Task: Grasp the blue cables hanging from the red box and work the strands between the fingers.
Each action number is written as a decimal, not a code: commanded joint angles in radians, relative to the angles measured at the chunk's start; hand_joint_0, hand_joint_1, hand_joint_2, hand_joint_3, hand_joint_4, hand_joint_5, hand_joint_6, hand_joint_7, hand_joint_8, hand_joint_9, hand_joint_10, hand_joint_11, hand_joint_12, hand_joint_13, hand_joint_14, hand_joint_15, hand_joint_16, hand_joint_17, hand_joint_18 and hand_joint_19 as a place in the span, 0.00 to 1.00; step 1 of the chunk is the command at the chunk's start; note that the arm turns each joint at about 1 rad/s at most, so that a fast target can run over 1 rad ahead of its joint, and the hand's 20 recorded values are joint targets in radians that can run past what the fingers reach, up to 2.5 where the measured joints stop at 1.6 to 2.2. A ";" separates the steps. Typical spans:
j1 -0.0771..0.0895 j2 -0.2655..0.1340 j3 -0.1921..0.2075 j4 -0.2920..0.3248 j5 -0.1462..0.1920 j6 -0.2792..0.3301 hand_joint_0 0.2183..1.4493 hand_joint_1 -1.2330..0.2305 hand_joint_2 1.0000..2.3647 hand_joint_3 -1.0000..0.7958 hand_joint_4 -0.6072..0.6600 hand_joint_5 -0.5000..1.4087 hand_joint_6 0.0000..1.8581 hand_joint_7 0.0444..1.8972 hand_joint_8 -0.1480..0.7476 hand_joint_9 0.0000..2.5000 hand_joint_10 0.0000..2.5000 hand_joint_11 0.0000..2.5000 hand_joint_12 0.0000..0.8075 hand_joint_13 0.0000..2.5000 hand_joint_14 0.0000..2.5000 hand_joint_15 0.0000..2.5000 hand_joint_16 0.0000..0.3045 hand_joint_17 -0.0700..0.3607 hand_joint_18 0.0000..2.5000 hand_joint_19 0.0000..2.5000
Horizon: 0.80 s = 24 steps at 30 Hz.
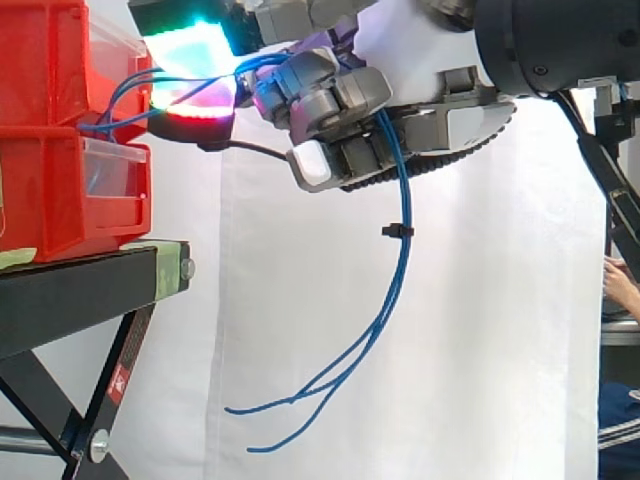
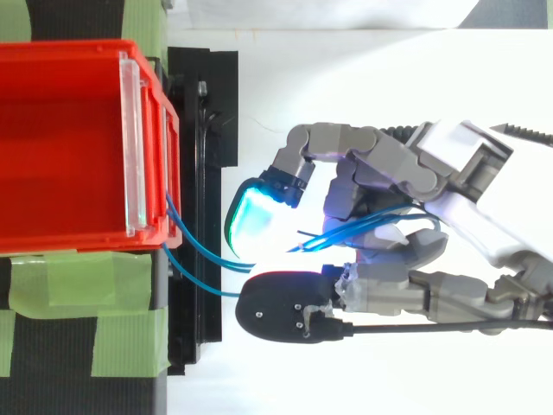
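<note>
- White curtain (image 1: 300,350) backdrop; red box (image 1: 60,180) at left edge.
- Blue cables (image 1: 405,262): from box through hand (image 1: 330,100), ends dangling lower centre.
- Fingers (image 2: 346,138): curled round the strands.
- Step: likely working strands; next, you roll fingers gently, avoiding tugging the box.

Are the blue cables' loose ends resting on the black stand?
No, the blue cables hang from the hand, their ends free in the air beside the black stand.
</note>
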 commanded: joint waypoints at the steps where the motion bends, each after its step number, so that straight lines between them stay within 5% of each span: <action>1: 0.000 0.000 0.000 0.002 0.000 -0.002 0.59 0.40 0.01 0.39 0.73 0.29 0.37 0.64 0.77 0.16 1.00 1.00 0.72 0.41 1.00 0.65 0.20 0.48 0.59 0.30; 10: 0.000 0.000 0.000 0.007 0.000 -0.003 0.54 0.42 0.01 0.23 0.75 0.33 0.37 0.66 0.77 0.17 1.00 1.00 0.72 0.41 1.00 0.65 0.20 0.47 0.58 0.29; 24: 0.000 0.000 0.000 0.012 0.000 0.000 0.53 0.43 0.01 0.20 0.76 0.34 0.45 0.66 0.76 0.20 1.00 1.00 0.73 0.42 1.00 0.65 0.19 0.47 0.59 0.27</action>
